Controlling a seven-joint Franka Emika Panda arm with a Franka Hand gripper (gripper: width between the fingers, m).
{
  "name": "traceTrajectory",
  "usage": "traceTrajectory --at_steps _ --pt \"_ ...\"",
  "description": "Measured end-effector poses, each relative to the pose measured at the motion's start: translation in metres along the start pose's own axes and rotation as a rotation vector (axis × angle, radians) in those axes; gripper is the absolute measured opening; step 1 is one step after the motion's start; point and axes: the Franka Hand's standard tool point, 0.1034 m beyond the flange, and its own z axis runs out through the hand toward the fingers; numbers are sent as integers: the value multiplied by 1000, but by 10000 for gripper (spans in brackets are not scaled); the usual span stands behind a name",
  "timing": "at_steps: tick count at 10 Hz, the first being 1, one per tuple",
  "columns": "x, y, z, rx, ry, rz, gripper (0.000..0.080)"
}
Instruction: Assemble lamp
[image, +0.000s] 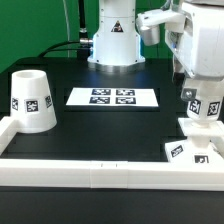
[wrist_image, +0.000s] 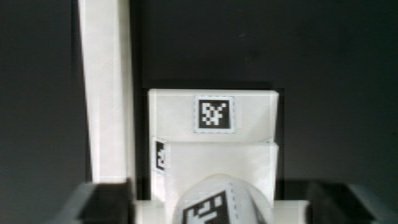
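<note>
Fingers (wrist_image: 86, 206): set wide apart with the bulb (wrist_image: 217, 205) between them. A sliver of gap shows on each side, and whether they press the bulb cannot be told.
Wrist view alone: that spacing at the fingers, and the rail (wrist_image: 107, 100) running close alongside the base (wrist_image: 214, 125).
Exterior view alone: the shade (image: 32, 100), far from the fingers toward the exterior view's left. The marker board (image: 112, 97) lies flat on the black worktop (image: 60, 125), between the shade and the arm (image: 195, 45).
Writing: none readable, only black-and-white square tags on all three lamp parts and four on the marker board.
Bulb: white and rounded, its tag tilted, directly over the base. Contact between the two is unclear.
Base: small white square block just beyond the fingertips, with one tag facing them.
Shade: white cone, narrow end up.
</note>
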Motion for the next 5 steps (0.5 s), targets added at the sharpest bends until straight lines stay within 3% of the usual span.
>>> traceTrajectory --at_steps 1,2,5 --pt "-1 1 -1 -6 0 -18 625" --pt "-1 -1 -1 -8 0 -31 687" --pt "12 -1 -4 -11 8 -43 697"
